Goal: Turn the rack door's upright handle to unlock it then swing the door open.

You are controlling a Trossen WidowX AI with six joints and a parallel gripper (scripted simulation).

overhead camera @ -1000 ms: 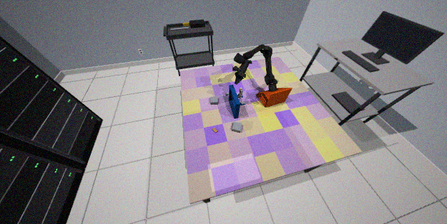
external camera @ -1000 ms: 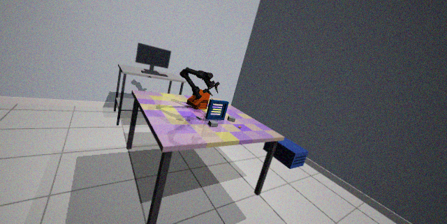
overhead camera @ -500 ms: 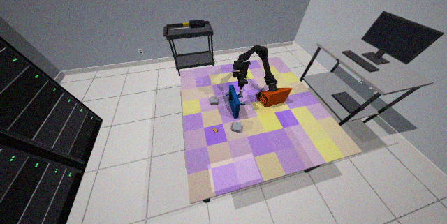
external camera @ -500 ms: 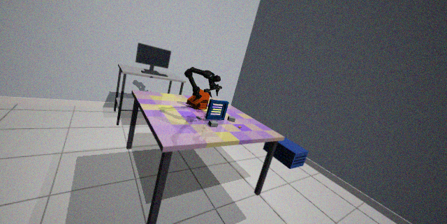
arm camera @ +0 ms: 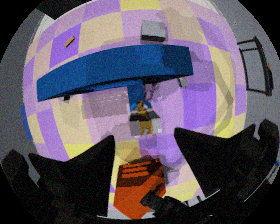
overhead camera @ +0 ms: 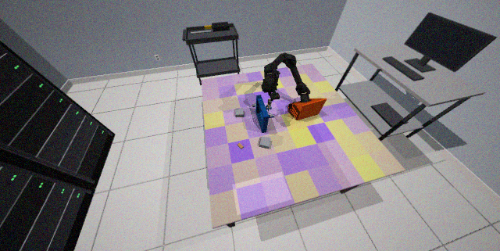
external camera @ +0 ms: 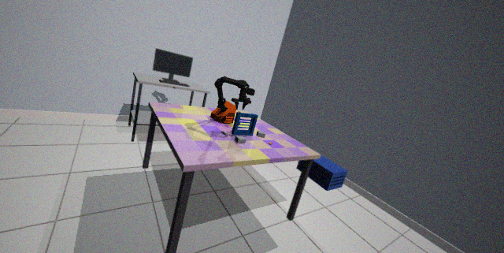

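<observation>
The hand (overhead camera: 273,106) (external camera: 241,106) (arm camera: 144,136), open (nothing between its fingers), hangs near the blue frame (overhead camera: 263,114) (external camera: 234,124) (arm camera: 113,67).

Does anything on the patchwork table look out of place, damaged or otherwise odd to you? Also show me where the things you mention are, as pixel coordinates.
Nothing stands out: the blue frame (overhead camera: 262,120) (external camera: 235,128) (arm camera: 116,65) stands upright, two grey blocks (overhead camera: 265,142) (external camera: 240,139) (arm camera: 153,31) rest near it, and I see no spill or breakage, though small parts are blurry.
</observation>
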